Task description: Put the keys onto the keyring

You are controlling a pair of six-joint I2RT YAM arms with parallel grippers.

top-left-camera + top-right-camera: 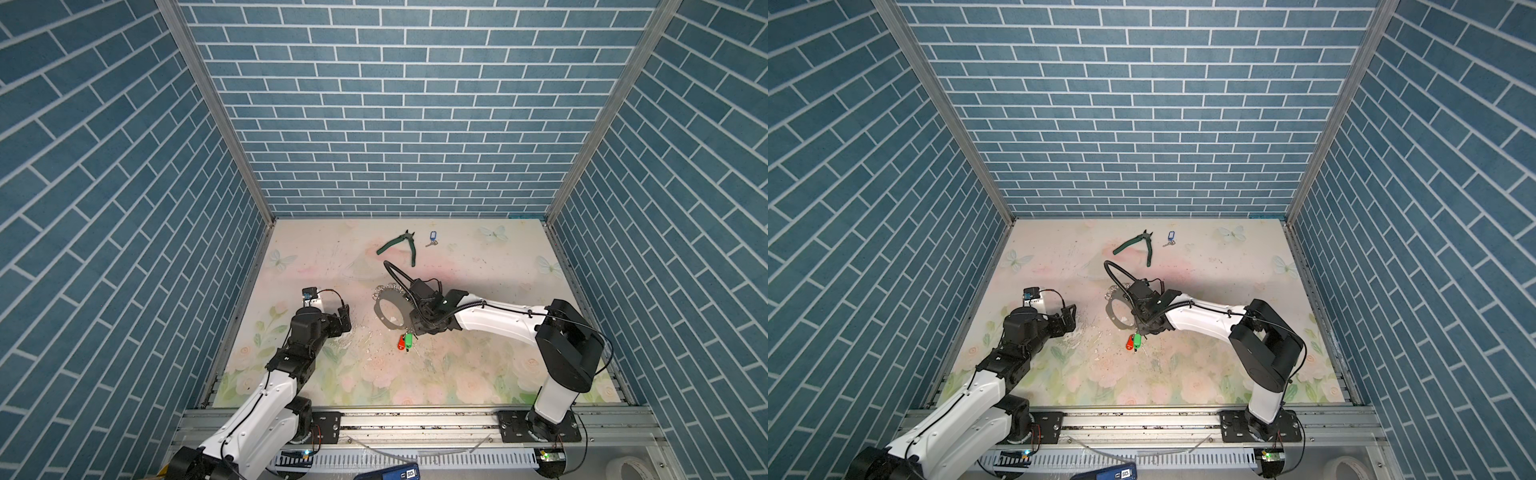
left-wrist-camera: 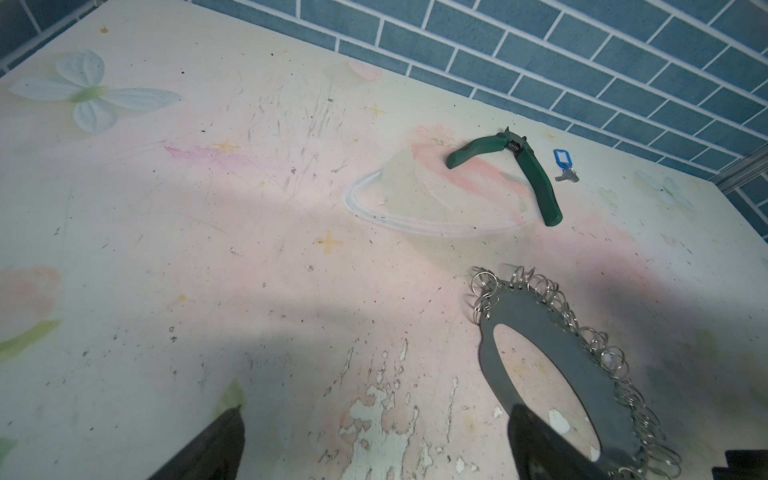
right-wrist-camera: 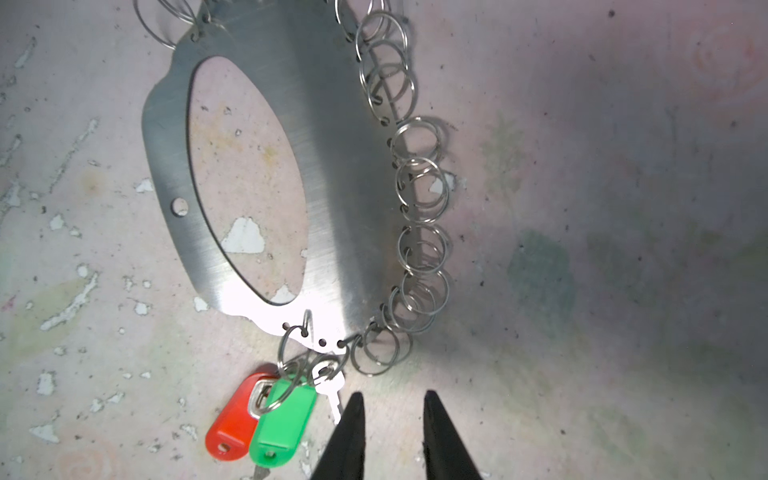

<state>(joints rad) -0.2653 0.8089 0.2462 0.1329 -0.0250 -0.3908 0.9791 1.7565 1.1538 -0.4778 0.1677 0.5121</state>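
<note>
The keys (image 1: 432, 237) (image 1: 1170, 238), a small silvery key on a blue tag, lie on the mat near the back wall and show far off in the left wrist view (image 2: 563, 162). The keyring (image 1: 377, 312) (image 1: 1109, 311) (image 3: 332, 166), a flat grey oval hoop edged with small metal rings, lies mid-table. My right gripper (image 3: 393, 395) (image 1: 411, 331) hovers over the keyring's near end, jaws a little apart with only bare mat between them. My left gripper (image 2: 376, 411) (image 1: 344, 318) stands wide open to the left of the keyring (image 2: 523, 309), holding nothing.
A red-tagged key (image 3: 235, 419) and a green-tagged key (image 3: 282, 419) hang from rings at the keyring's near end, just beside my right fingers. Green-handled pliers (image 1: 399, 245) (image 2: 532, 174) lie open just left of the blue-tagged keys. Blue brick walls close in three sides.
</note>
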